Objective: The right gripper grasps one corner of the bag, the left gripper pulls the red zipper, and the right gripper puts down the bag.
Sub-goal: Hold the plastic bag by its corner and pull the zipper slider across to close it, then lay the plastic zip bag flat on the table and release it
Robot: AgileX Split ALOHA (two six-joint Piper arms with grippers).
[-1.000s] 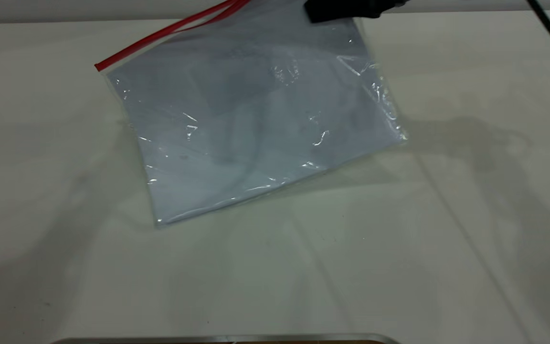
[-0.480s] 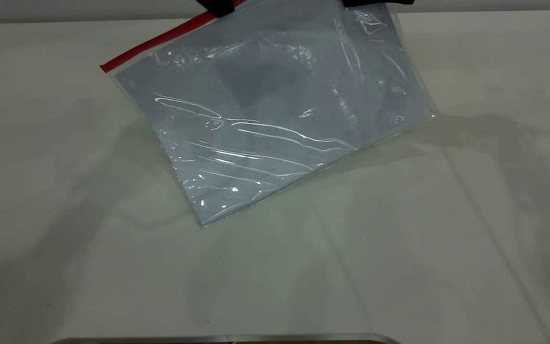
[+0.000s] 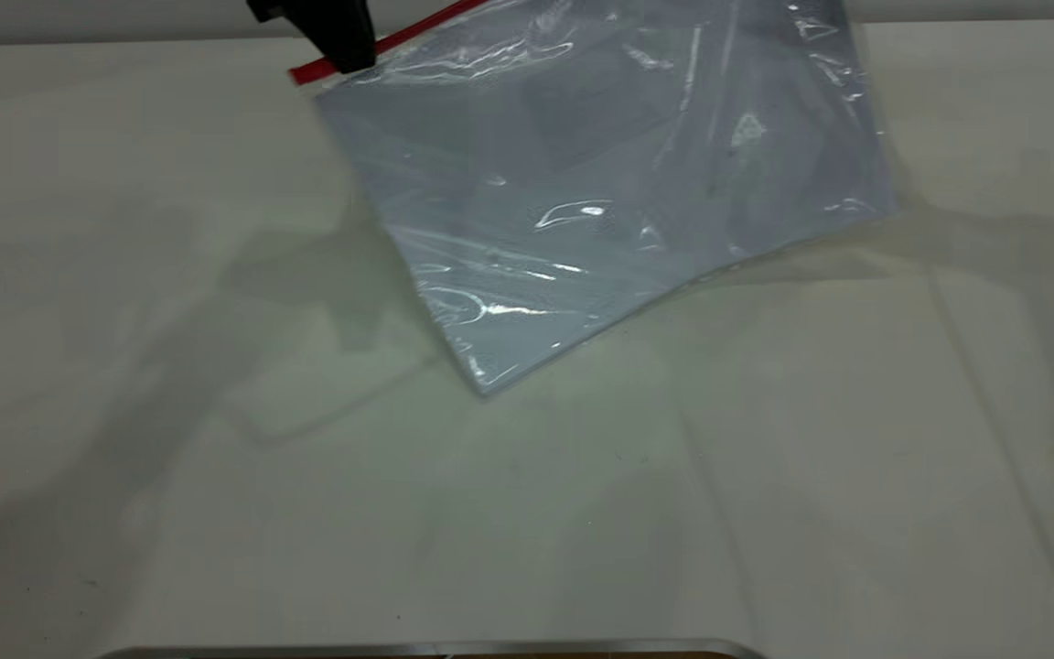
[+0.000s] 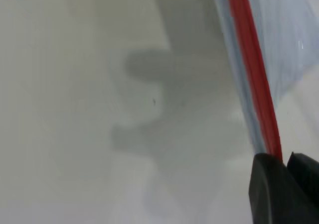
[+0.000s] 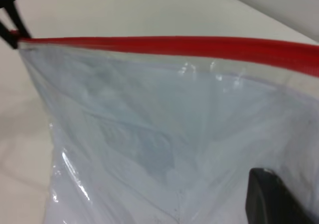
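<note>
The bag (image 3: 600, 183), a clear pouch with white sheets inside, hangs tilted above the table, its lowest corner near the surface. The red zipper (image 3: 417, 32) runs along its upper edge. My left gripper (image 3: 335, 55) is shut on the red zipper near its left end; in the left wrist view the zipper (image 4: 254, 69) runs straight into the closed jaws of the gripper (image 4: 285, 163). My right gripper is out of the exterior view. In the right wrist view one black finger (image 5: 271, 199) lies against the bag (image 5: 149, 134) below the zipper (image 5: 199, 47).
The pale table (image 3: 216, 458) spreads under the bag, with arm shadows on it. A metal edge (image 3: 435, 650) lies along the near side. The left gripper also shows far off in the right wrist view (image 5: 12, 25).
My left gripper has come in and slid left along the red zipper toward its left end. The bag has shifted right, and the split zipper now shows as one strip.
</note>
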